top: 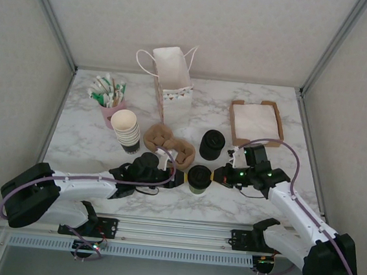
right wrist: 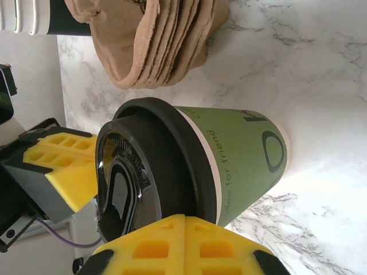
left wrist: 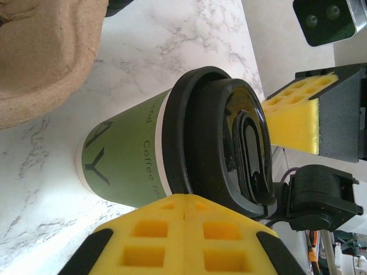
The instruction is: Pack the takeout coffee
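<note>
Takeout coffee (top: 199,179) stands upright by the worktop's (top: 255,206) near edge, midway along. I have left gripper (top: 181,178) and right gripper (top: 217,176) fully closed, empty, flanking its lid, apparently to squeeze it between them.

Both arms stretch inward, elbows low; the left claw (top: 178,178) and right claw (top: 217,176) face each other, jaws closed.

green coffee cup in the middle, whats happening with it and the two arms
The takeout coffee stands upright on the marble table, lid on. The left gripper and the right gripper flank it, one at each side by the lid, both shut, so neither holds it. The white paper bag stands open at the back; the cup is not in it yet.
</note>
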`<state>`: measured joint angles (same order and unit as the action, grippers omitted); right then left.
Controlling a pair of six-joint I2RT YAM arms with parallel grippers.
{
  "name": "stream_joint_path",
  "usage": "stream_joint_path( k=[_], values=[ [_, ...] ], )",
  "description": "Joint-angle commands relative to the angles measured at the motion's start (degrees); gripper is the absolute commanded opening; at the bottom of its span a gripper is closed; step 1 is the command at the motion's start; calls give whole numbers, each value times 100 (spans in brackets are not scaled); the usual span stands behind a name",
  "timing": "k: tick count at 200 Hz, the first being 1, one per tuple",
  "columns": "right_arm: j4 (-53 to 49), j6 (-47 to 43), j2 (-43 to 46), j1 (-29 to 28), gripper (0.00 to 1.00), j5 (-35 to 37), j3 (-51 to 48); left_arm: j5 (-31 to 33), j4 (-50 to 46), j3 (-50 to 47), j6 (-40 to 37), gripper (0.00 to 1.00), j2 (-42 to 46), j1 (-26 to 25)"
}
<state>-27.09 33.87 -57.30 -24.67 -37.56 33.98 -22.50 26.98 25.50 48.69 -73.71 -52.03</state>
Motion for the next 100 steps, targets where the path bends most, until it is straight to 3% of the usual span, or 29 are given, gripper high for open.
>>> stream_joint_path(
  k=[1, 100],
  values=[
    [-103, -148, -292, -30, 0, 330, -106, -97, 147, -100, 29, 0, -123, -79],
    [-327, -570, -842, -30, 0, 650, 558, -31, 318, -33, 185, 0, -371, -366]
  ],
)
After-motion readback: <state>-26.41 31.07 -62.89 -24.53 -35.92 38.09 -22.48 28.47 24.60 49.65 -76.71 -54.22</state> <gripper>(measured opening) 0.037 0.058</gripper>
